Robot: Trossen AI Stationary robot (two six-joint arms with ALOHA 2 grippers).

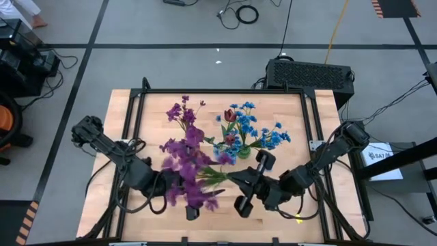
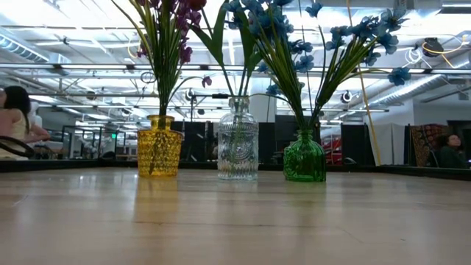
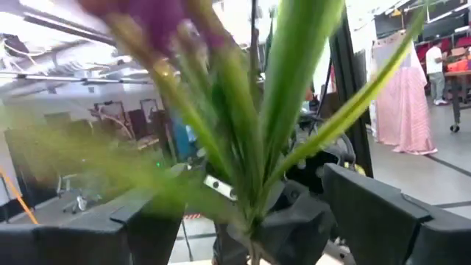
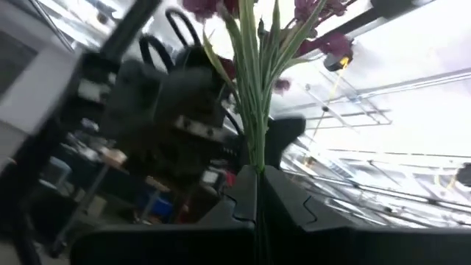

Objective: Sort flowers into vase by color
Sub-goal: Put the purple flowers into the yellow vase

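On the wooden surface (image 1: 123, 116) stand three vases; your right tool (image 4: 256, 193) is clamped on the purple sprig (image 1: 188, 167) at the front, the left tool (image 3: 250, 221) wide around its stem. Next, probably the yellow vase (image 2: 159, 145).

You've got a light wooden table (image 1: 136, 109) with a black frame round it, carrying three glass vases in a row, apart: yellow vase (image 2: 159, 150), clear vase (image 2: 238, 151), green vase (image 2: 305, 157), all upright.
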